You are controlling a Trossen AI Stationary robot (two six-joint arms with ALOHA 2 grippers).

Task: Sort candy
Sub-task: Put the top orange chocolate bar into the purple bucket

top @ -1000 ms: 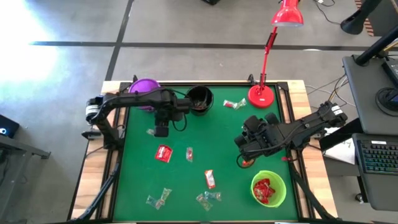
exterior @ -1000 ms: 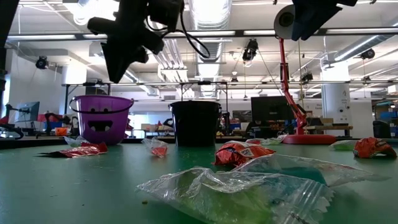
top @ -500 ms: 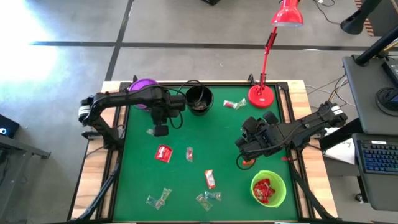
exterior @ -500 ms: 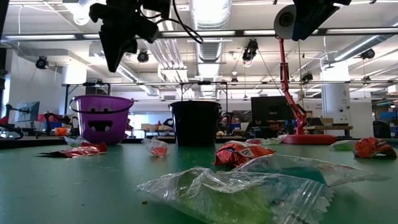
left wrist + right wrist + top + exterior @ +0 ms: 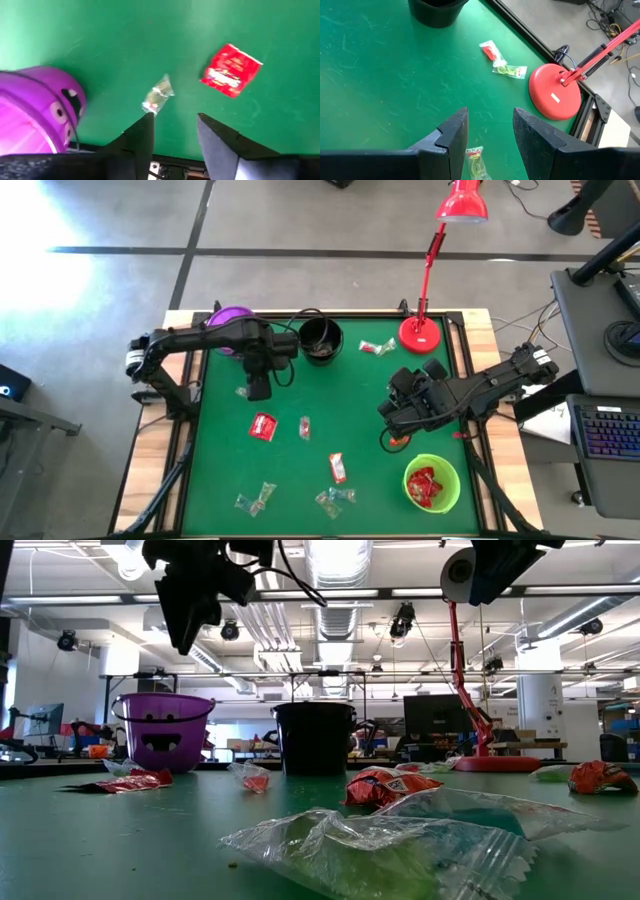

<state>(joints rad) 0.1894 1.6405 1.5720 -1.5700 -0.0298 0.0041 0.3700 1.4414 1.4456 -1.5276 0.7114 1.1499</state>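
Note:
Candy lies scattered on the green table [image 5: 200,480]: a small clear-wrapped piece [image 5: 242,391], a red packet [image 5: 263,426], further pieces at the middle [image 5: 337,468] and near edge [image 5: 255,500]. My left gripper [image 5: 258,388] hangs open above the table, pointing down, just right of the clear piece [image 5: 158,98], with nothing between its fingers [image 5: 175,122]. The red packet [image 5: 231,76] lies on the near side of it. My right gripper [image 5: 392,415] waits open [image 5: 490,120] over the table's right half, slanting down above a greenish sweet [image 5: 475,161].
A purple bowl [image 5: 232,320] and a black bowl [image 5: 321,340] stand at the far edge. A green bowl [image 5: 432,482] holding red candy stands at the near right. A red lamp's base [image 5: 420,335] sits far right, with two sweets [image 5: 377,347] beside it.
My left gripper has risen a little and shifted slightly toward the table's left edge. In the low view its fingers stand wider apart now than half a second ago. The candy has stayed where it lay.

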